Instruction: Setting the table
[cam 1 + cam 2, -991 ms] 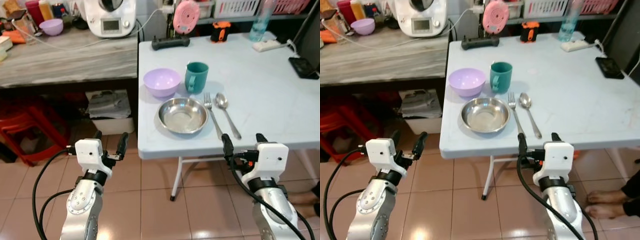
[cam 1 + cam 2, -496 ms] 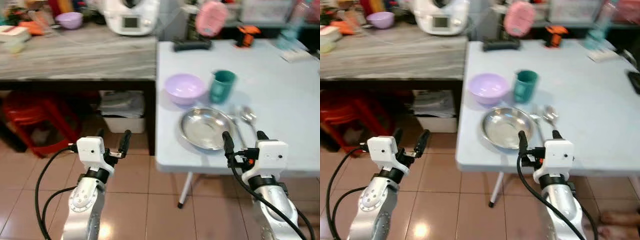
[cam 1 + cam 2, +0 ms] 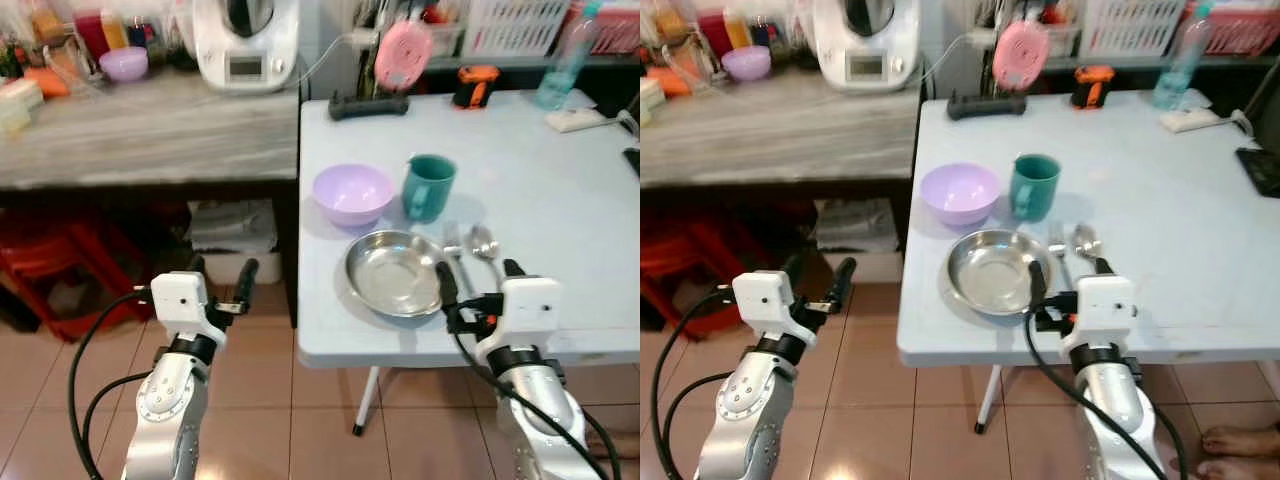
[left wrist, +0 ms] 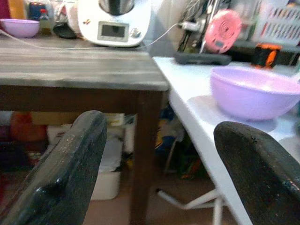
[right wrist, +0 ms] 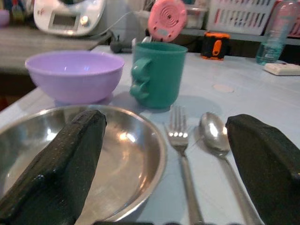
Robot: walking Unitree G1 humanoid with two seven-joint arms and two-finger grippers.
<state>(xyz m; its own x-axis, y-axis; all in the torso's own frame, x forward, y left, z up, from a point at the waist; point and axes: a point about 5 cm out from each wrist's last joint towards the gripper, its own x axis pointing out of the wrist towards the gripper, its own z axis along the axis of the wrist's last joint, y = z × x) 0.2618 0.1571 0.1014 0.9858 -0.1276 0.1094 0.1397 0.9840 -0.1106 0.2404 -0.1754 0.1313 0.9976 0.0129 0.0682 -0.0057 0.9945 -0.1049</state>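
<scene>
Left gripper (image 3: pixel 218 283) raised over the floor left of the white surface (image 3: pixel 560 190), forearm about level, jaws released and holding nothing. On the surface: purple bowl (image 3: pixel 352 193), teal mug (image 3: pixel 428 186), steel plate (image 3: pixel 395 273), fork (image 5: pixel 180 145), spoon (image 5: pixel 217 138). Right gripper (image 3: pixel 476 283) at the near edge over the cutlery, jaws released, empty.

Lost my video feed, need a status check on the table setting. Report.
Both grippers open, empty: left gripper off the table's edge, right gripper at its near edge. Steel plate, fork, spoon, purple bowl, green mug laid. Nothing obstructing.
</scene>
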